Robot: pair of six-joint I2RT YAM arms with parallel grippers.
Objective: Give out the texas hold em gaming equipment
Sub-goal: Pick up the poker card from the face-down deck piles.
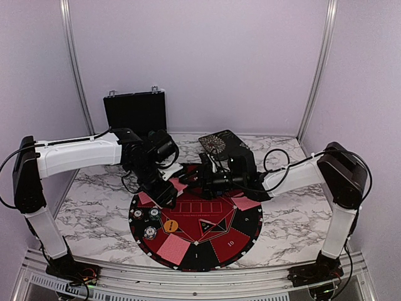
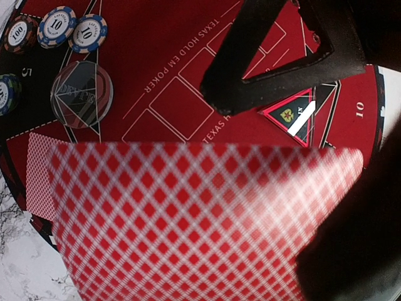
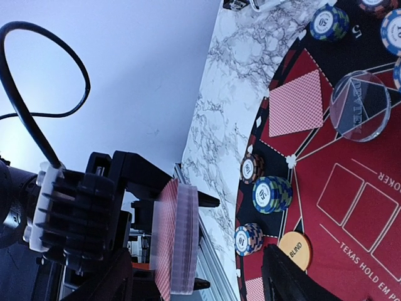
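- the left gripper (image 1: 164, 189) hangs over the left part of the round mat (image 1: 245, 227) and is clamped on a deck of red-backed cards (image 3: 177, 244). the deck stands on edge between its fingers.
- in the left wrist view the deck's diamond-patterned back fills the lower half, blurred by closeness.
- the right gripper (image 1: 204, 178) is over the far edge of the mat, close to the left one, with its jaws spread wide. nothing shows clamped between them.
- single cards (image 1: 172, 249) lie face down on the mat's outer wedges at the near left, far left and right.
- poker chips (image 1: 153, 214) with striped edges sit in small groups on the left side of the mat.
- an orange disc (image 1: 170, 224) marked "blind" lies just beside the chips, toward the centre.
- a clear disc (image 2: 81, 94) rests flat on the mat near the chips.
- the mat lies on the marble bench (image 1: 294, 216). a black case (image 1: 135, 111) stands open at the back left.
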